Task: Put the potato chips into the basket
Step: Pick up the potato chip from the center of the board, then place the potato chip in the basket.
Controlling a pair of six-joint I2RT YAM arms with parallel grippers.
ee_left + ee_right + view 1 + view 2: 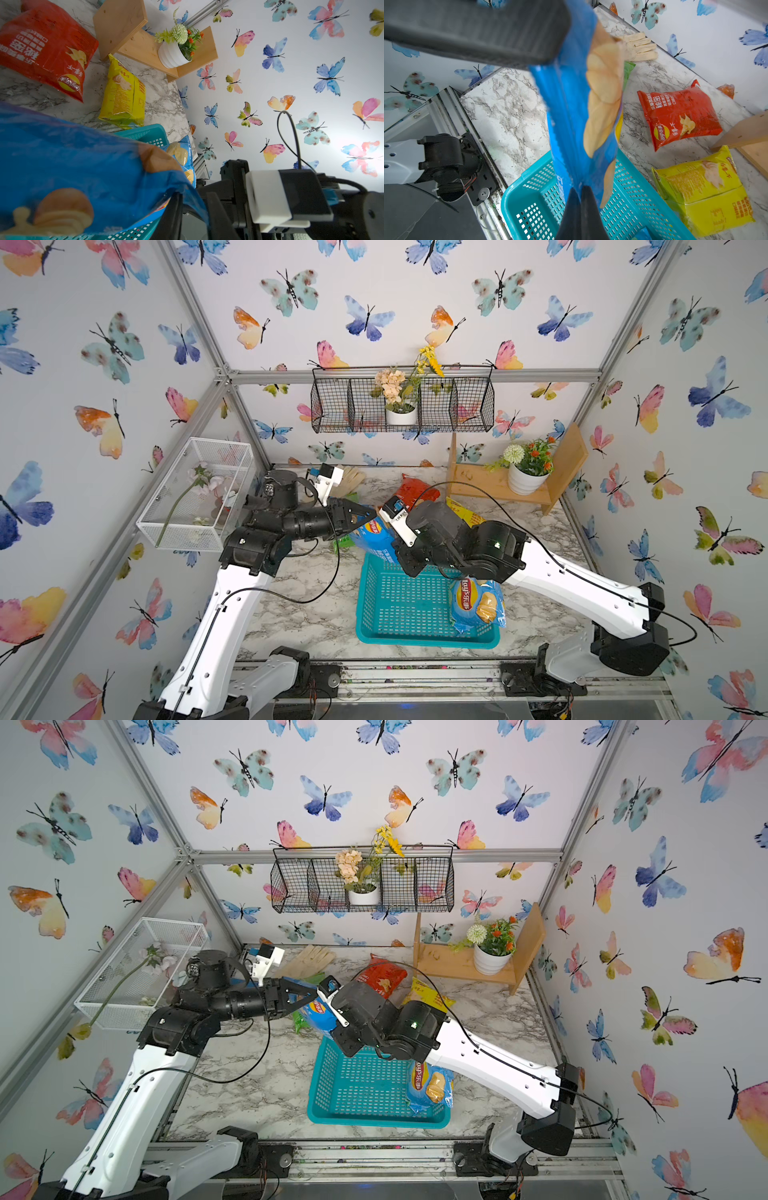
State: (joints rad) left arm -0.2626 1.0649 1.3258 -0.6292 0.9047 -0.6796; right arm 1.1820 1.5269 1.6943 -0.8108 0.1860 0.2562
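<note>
Two tools meet on one bag. Reaching in from the left, the left tool (360,513) has its jaws narrowly parted about the far upper edge of the dark blue chip bag (374,536), which hangs above a green chip bag (343,542). The right tool (580,192) is pinched tight on the bag's opposite edge, so we judge that arm should carry it. Its long axis runs between them, over the far left rim of the teal basket (399,614); the drop lies just nearward. The red chip bag (415,491) and yellow chip bag (465,512) wait on the surface (307,614), and a light blue chip bag (478,605) lies inside the basket.
</note>
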